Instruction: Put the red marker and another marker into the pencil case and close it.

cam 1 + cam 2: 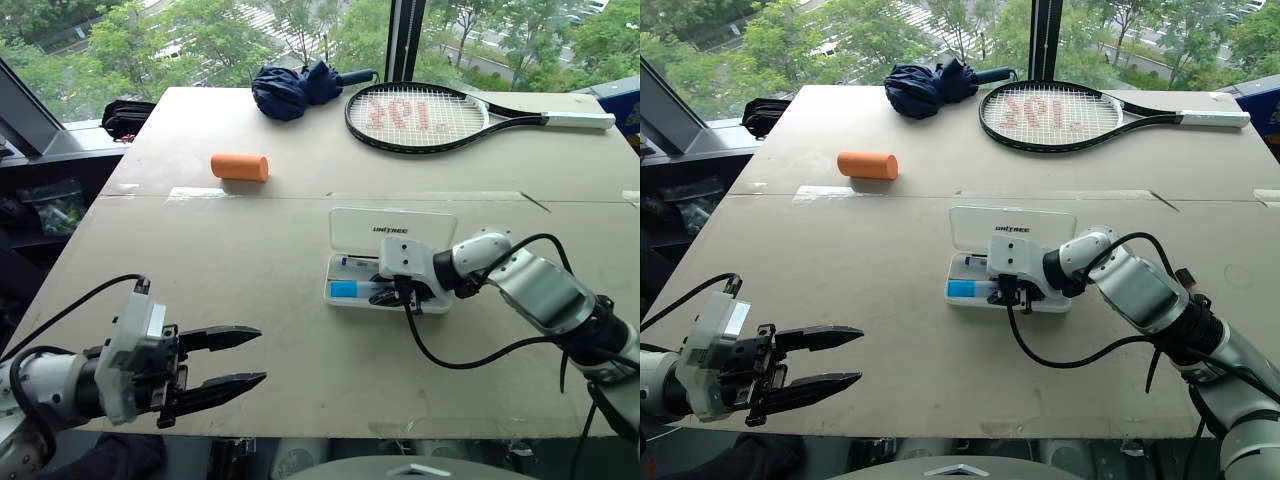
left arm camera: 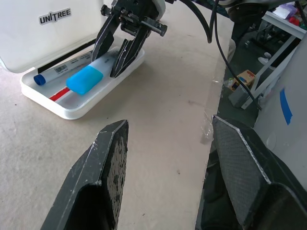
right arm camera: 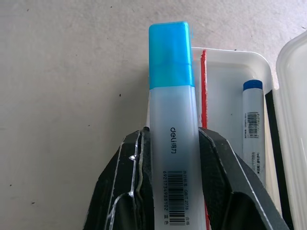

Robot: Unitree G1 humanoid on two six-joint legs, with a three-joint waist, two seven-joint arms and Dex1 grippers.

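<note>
Matt, speckled board for the table (image 1: 250, 300). On it, the pencil case (image 1: 392, 235) shows smooth, glossy white plastic; inside, a frosted plastic highlighter (image 3: 172, 143) with translucent blue cap. Behind the case, crumpled navy cloth on the umbrella (image 1: 292, 86).

On my table (image 1: 250, 290) an orange cylinder (image 1: 239, 167) lies on its side at my ten o'clock. A folded dark blue umbrella (image 1: 300, 86) sits at the far edge at twelve o'clock. A black-framed tennis racket (image 1: 440, 115) lies flat at one o'clock, just beside the umbrella.
</note>
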